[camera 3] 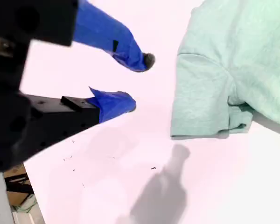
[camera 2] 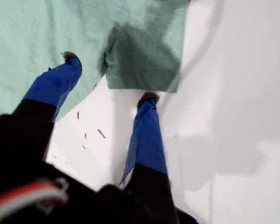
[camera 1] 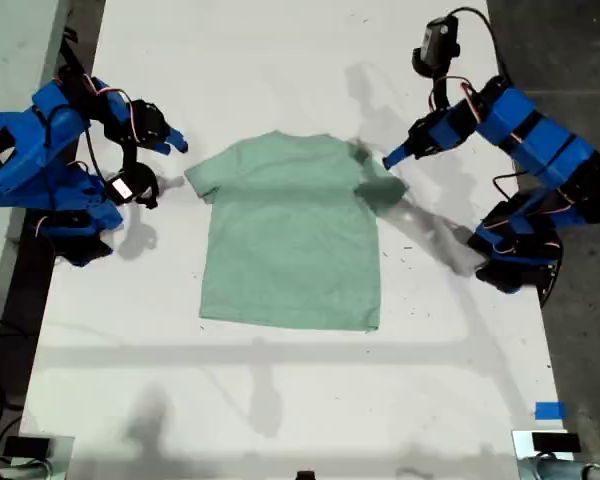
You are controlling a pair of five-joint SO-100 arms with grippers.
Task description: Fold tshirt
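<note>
The tshirt (camera 1: 290, 235) lay flat mid-table (camera 1: 280, 400). First gripper (camera 2: 109, 79) gaped at its three-o'clock sleeve (camera 2: 142, 60); second gripper (camera 3: 137, 81) gaped, empty, off the nine-o'clock sleeve — a shallow pinch might only bunch the cloth.

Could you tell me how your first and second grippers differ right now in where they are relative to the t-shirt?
My first gripper sits over the tshirt, its open jaws straddling a sleeve, at the exterior view's right. My second gripper hangs beside the other sleeve, over bare table, at the exterior view's left, apart from the cloth. The sleeve by the first looks spread outward and shadowed; the one by the second lies flat too. Both grippers are blue, open and holding nothing.
</note>
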